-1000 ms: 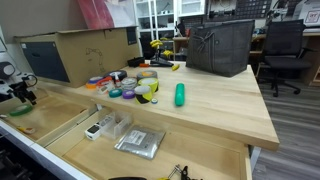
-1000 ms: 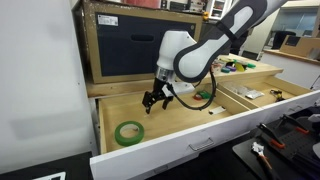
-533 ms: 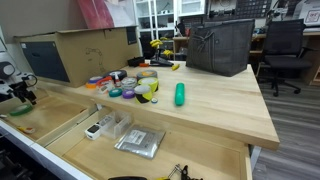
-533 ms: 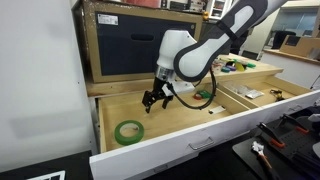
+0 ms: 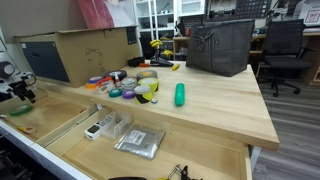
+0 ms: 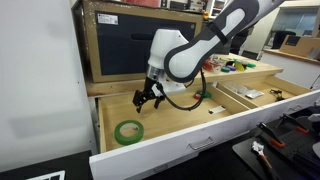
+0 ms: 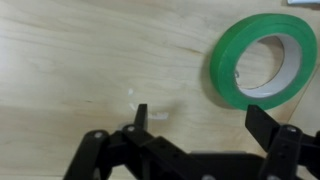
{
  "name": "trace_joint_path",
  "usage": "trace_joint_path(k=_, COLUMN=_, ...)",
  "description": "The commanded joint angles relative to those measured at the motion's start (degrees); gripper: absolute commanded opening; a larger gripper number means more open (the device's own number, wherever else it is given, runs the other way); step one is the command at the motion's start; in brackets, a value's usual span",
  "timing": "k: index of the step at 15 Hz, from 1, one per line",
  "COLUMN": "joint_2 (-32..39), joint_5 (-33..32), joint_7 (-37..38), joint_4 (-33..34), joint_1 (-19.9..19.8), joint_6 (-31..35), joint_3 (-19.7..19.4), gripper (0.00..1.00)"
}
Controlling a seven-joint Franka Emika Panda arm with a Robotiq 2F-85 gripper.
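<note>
Wrist view, claw (image 7: pixel 200 115) spread, green tape roll (image 7: pixel 227 68)

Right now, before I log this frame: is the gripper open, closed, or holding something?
Gripper: open, holding nothing. Its jaws stand wide over the drawer floor, with the green tape roll lying just ahead of them.

Item count, as observed:

- One green tape roll (image 7: pixel 226 66).
- One tool (image 7: pixel 200 120), fitted with two fingers (image 7: pixel 140 116).
- Two drawers stood pulled out: one wide drawer (image 6: pixel 108 112) and one neighbouring drawer (image 6: pixel 255 98).
- On the table (image 5: pixel 225 105): one cardboard box (image 5: pixel 88 52), one dark basket (image 5: pixel 220 47) and one green cylinder (image 5: pixel 179 94).
- One cluster of tape rolls (image 5: pixel 135 85). It held several rolls, but the exact number could not be determined.
- One office chair (image 5: pixel 285 45).
</note>
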Motion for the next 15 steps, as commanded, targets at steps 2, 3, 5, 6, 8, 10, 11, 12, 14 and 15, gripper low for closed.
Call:
trace_joint_path(k=2, joint_2=3.68, joint_5=-0.82, joint_7=2.05, joint_4=9.66, joint_1=2.29, joint_6=-6.92, joint_3=-0.40, gripper=1.00)
trace_joint_path(k=3, joint_2=4.37, joint_5=-0.76, joint_7=1.93, joint_4=11.17, joint_1=2.52, joint_6=-8.14, joint_3=-0.21, gripper=1.00)
trace_joint_path(k=5, joint_2=5.76, joint_5=-0.42, joint_7=2.06, joint_4=13.48, joint_1=2.73, joint_6=-10.23, joint_3=0.21, gripper=1.00)
trace_joint_path(k=6, joint_2=6.51, joint_5=-0.29, joint_7=2.20, joint_4=14.35, joint_1=2.80, joint_6=-11.00, joint_3=0.40, gripper=1.00)
trace_joint_path(k=8, joint_2=8.51, joint_5=-0.20, joint_7=2.65, joint_4=16.22, joint_1=3.04, joint_6=-12.53, joint_3=0.41, gripper=1.00)
trace_joint_path(k=10, joint_2=10.26, joint_5=0.16, joint_7=2.33, joint_4=17.51, joint_1=2.80, joint_6=-13.23, joint_3=0.87, gripper=1.00)
trace_joint_path(k=11, joint_2=10.74, joint_5=0.22, joint_7=2.25, joint_4=17.77, joint_1=2.80, joint_6=-13.33, joint_3=0.95, gripper=1.00)
trace_joint_path(k=12, joint_2=11.01, joint_5=0.49, joint_7=2.08, joint_4=17.75, joint_1=2.68, joint_6=-13.34, joint_3=1.23, gripper=1.00)
trace_joint_path(k=14, joint_2=10.93, joint_5=0.46, joint_7=1.83, joint_4=17.26, joint_1=2.81, joint_6=-12.83, joint_3=1.41, gripper=1.00)
trace_joint_path(k=15, joint_2=11.01, joint_5=0.30, joint_7=1.86, joint_4=17.20, joint_1=3.01, joint_6=-12.90, joint_3=1.37, gripper=1.00)
